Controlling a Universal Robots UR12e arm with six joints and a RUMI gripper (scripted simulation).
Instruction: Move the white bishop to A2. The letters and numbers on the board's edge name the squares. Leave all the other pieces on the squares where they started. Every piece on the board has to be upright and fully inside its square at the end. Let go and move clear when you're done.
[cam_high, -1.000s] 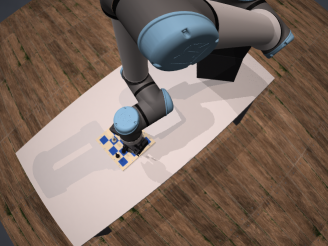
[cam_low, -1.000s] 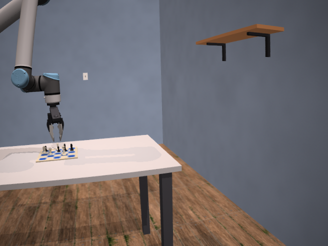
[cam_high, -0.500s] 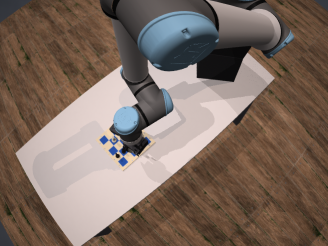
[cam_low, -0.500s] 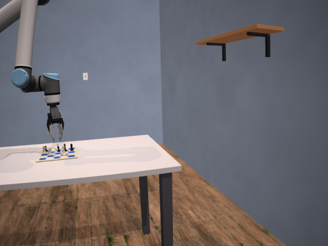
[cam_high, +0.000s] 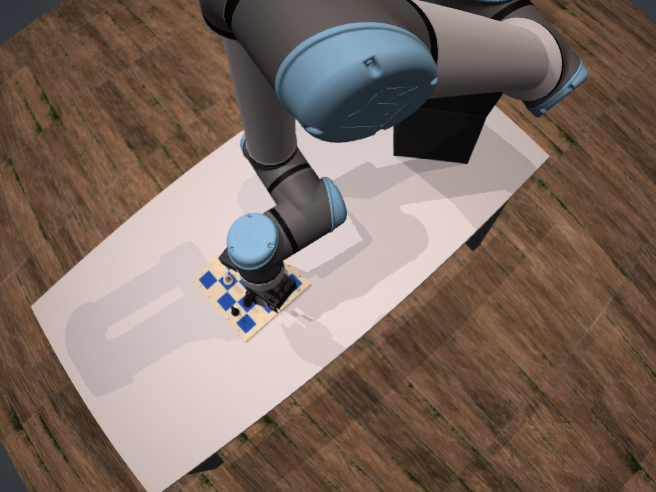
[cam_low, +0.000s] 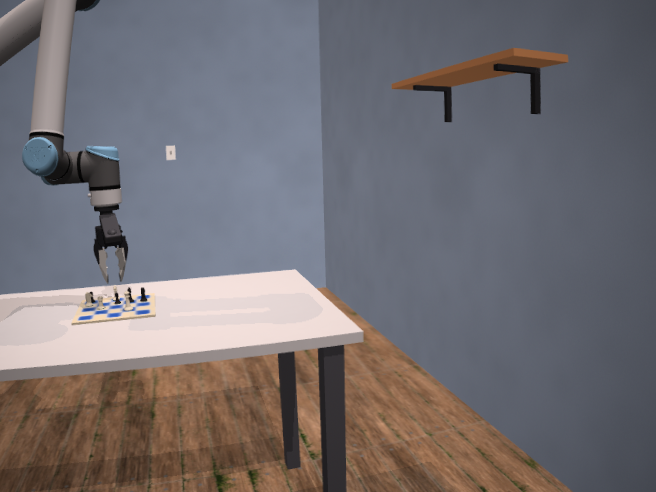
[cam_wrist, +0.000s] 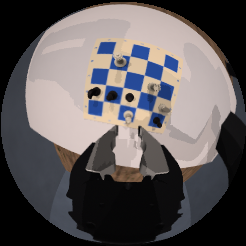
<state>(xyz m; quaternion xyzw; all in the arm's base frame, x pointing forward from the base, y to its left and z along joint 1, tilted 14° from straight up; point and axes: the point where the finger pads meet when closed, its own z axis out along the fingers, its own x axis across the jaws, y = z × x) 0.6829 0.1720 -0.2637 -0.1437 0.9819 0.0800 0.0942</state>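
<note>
The small blue-and-cream chessboard lies on the white table. The white bishop stands upright on a square at the board's edge, the one nearest the fingers in the wrist view. My gripper hangs a little above it, pointing straight down. Its fingers stand a narrow gap apart with nothing between them. In the top view the wrist hides the fingers and the bishop. Three other white pieces and several black pieces stand upright on the board.
The white table carries only the board. The arm's black base block stands at the table's far side. A wooden shelf hangs on the wall, far from the board.
</note>
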